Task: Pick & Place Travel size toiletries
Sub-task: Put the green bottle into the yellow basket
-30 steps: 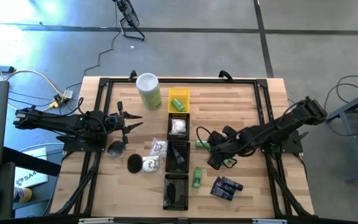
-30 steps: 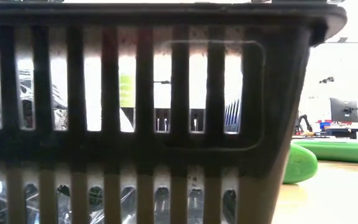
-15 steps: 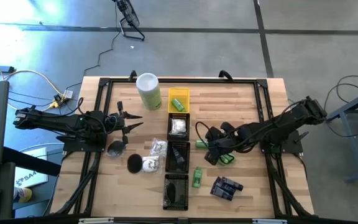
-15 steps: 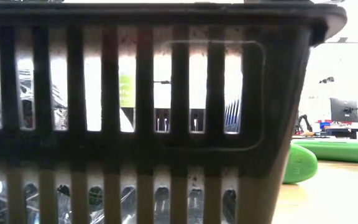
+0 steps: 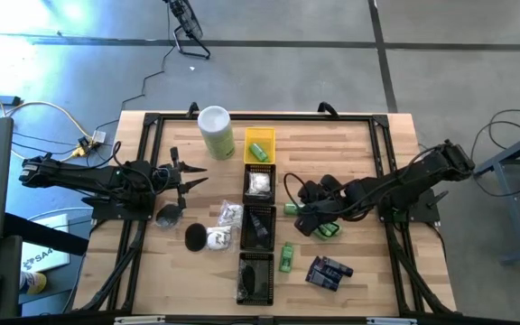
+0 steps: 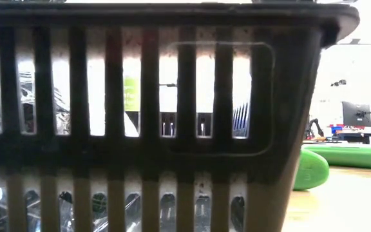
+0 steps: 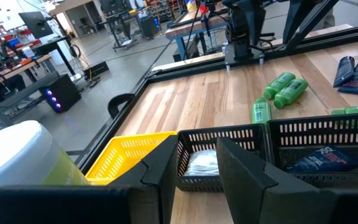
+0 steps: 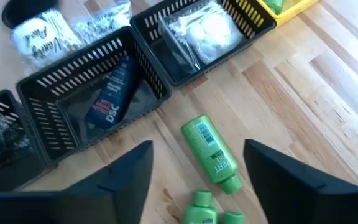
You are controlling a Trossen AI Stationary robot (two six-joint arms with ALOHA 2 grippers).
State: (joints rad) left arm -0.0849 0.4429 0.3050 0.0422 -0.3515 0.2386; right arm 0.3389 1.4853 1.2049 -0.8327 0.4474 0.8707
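So my right gripper (image 5: 307, 219) is hovering just right of the column of little trays in the middle of the table, jaws spread wide apart and holding nothing. Through my right wrist camera I'm looking down at a green bottle (image 8: 211, 151) lying on the bare wood between my fingers, not touching either one, with the caps of two more green bottles (image 8: 199, 208) poking in near it. From above, that pair of green bottles (image 5: 329, 231) sits at about 4 o'clock from my gripper, close by. Another green bottle (image 5: 286, 257) lies at 7 o'clock, beside the lower black tray (image 5: 258, 227), and the dark blue packets (image 5: 329, 273) are further out at 5 o'clock. One dark blue packet (image 8: 109, 99) is already lying inside a black tray. The upper black tray (image 5: 259, 184) has white clear-wrapped stuff (image 8: 206, 25) in it, and the yellow tray (image 5: 259, 146) holds a green bottle too. My left gripper (image 5: 190, 175) is parked over on the left side near the tall pale-green canister (image 5: 215, 132), fingers a bit apart with nothing between them.
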